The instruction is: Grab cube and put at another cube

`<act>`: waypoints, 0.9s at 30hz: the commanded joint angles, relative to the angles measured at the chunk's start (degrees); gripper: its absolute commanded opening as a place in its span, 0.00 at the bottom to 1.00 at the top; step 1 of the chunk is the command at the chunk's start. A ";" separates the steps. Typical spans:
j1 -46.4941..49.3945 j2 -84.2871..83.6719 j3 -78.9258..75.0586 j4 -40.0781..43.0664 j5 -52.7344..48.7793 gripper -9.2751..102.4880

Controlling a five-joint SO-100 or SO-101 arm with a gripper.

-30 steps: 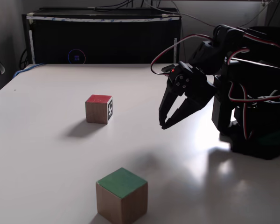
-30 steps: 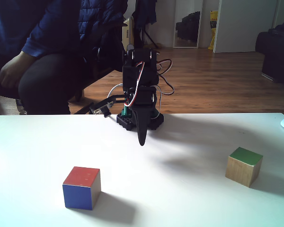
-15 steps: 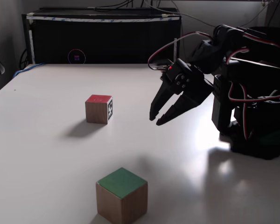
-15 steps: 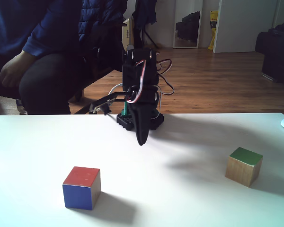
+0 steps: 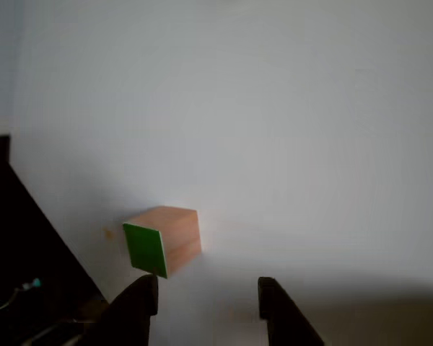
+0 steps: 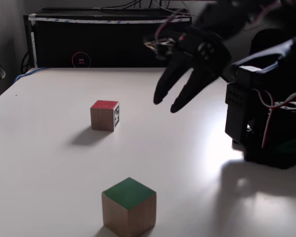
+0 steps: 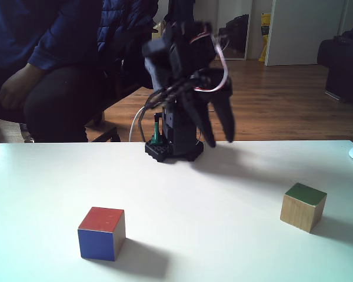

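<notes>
- Two cubes stand on the white table [image 6: 49,163], well apart from each other, and the gripper touches neither of them.
- The gripper [image 6: 166,103] hangs in the air above the table, with its two black fingers [image 7: 226,122] spread apart and nothing between them.
- The cube [image 6: 129,206], with green top and bare wood sides, sits at the near edge of the table in a fixed view, in front of the gripper and lower in the picture.
- In the other view the cube [image 5: 162,238] lies just beyond the left fingertip of the gripper [image 5: 209,288], not touching it.
- Another cube [image 6: 105,115], with red top and a black-and-white marker on its side, stands to the left of the gripper in a fixed view.
- A seated person [image 7: 53,64] in dark clothes is behind the table, left of the arm's base [image 7: 172,148].
</notes>
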 commanded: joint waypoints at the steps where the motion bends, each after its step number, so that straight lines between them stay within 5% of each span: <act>1: -3.52 -12.83 -12.66 2.90 -0.26 0.32; 15: -17.84 -39.20 -36.74 8.61 2.11 0.45; 27: -17.49 -67.76 -53.53 8.44 3.52 0.45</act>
